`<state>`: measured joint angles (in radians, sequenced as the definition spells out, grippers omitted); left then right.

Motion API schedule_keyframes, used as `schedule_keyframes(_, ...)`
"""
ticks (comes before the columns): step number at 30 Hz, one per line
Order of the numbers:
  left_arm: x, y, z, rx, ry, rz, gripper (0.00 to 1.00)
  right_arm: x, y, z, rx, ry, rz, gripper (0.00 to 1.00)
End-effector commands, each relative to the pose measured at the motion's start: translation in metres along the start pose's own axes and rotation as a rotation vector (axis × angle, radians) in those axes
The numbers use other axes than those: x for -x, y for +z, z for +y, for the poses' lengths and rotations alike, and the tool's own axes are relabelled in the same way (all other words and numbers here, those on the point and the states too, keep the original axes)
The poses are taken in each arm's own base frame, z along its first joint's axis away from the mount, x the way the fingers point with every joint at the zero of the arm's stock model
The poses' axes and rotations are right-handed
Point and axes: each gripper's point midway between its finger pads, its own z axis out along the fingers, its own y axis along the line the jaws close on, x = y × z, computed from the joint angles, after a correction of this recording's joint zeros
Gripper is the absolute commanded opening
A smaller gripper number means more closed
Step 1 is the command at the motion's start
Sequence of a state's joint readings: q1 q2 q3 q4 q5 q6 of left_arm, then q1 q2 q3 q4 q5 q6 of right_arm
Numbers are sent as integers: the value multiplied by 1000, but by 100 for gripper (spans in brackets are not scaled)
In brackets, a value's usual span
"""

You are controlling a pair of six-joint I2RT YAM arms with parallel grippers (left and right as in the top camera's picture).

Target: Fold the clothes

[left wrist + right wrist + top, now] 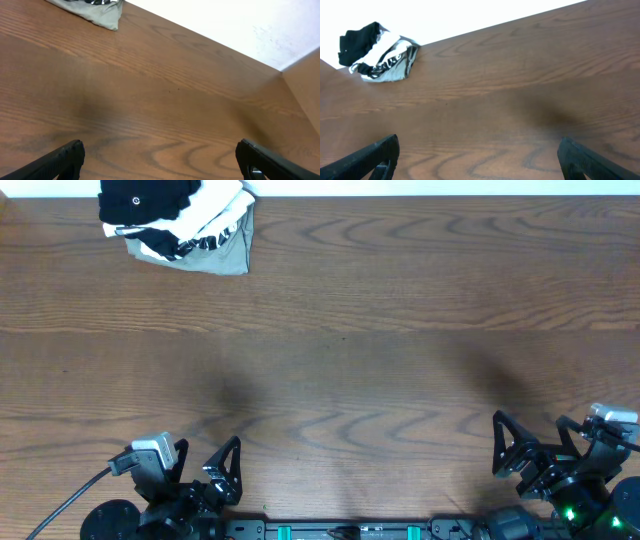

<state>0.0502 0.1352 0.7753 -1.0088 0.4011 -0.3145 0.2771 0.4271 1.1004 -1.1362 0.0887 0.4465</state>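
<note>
The clothes, a black garment point(145, 200) with a small white logo, lie bunched at the table's far left corner, on top of a white-and-grey bundle point(215, 240). The right wrist view shows the black garment point(360, 40) at the far left, by the table's back edge. My left gripper point(205, 470) stands open at the near left edge, far from the garment, and my right gripper point(538, 445) stands open at the near right. Only bare wood lies between the left gripper's point(160, 162) fingers, and the same between the right gripper's point(477, 160).
The white-and-grey bundle point(395, 65) with black-and-white striped trim lies under and beside the black garment; its grey corner point(100, 12) shows in the left wrist view. The brown wooden table point(350, 330) ends at a white wall behind.
</note>
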Motion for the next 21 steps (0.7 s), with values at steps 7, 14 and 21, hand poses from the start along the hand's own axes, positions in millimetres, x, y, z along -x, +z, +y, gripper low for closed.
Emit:
schedule_keyframes(7,0,0,-1,-7,0,0,98,3,-3,-3,-19,14,-14,99)
schedule_keyframes(14,0,0,-1,-7,0,0,98,-6,-3,-8,-40,-10,20,99)
schedule_keyframes(21,0,0,-1,-7,0,0,98,-6,-4,-19,-100,-24,17,99)
